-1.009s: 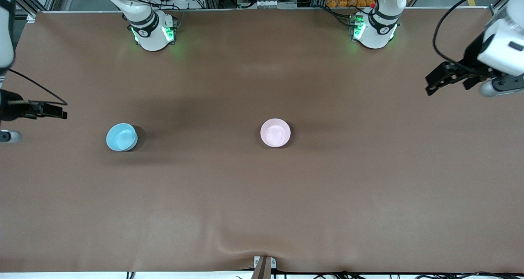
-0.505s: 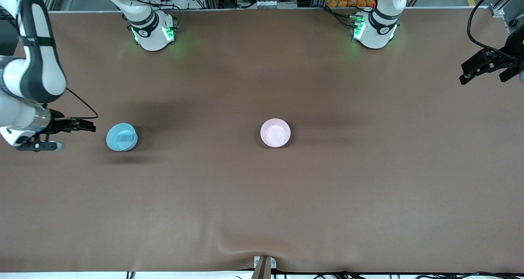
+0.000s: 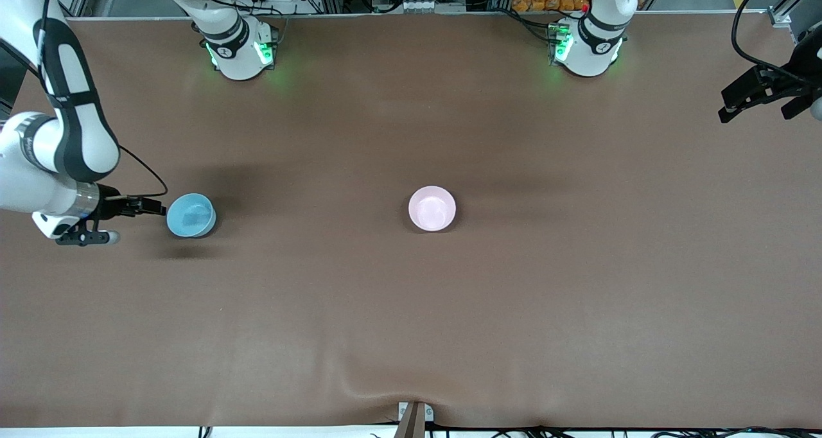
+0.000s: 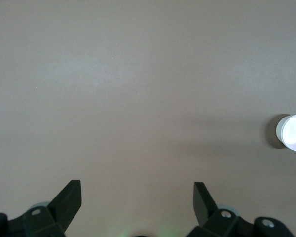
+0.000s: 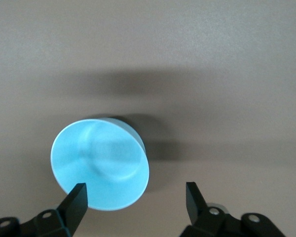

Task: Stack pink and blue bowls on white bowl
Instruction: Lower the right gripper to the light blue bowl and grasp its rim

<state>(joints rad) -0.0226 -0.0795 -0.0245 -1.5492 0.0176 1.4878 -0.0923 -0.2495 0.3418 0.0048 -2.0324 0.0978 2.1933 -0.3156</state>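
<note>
The light blue bowl (image 3: 191, 215) stands upright on the brown table toward the right arm's end. My right gripper (image 3: 154, 205) is open and low, right beside the bowl on the side toward the table's end. In the right wrist view the blue bowl (image 5: 99, 163) lies just ahead of the open right gripper (image 5: 135, 192), with one fingertip at its rim. The pale pink bowl (image 3: 432, 208) stands near the table's middle and shows small and pale in the left wrist view (image 4: 292, 132). My left gripper (image 3: 738, 101) is open and empty, waiting over the left arm's end of the table (image 4: 137, 190). No separate white bowl is in view.
The two arm bases (image 3: 239, 51) (image 3: 587, 46) stand along the table's back edge. The brown cover has a wrinkle by a small bracket (image 3: 414, 415) at the edge nearest the front camera.
My right arm has swung in from the table's end and brought its open gripper up to the blue bowl. My left gripper has pulled back toward its end of the table. Both bowls stay put.
</note>
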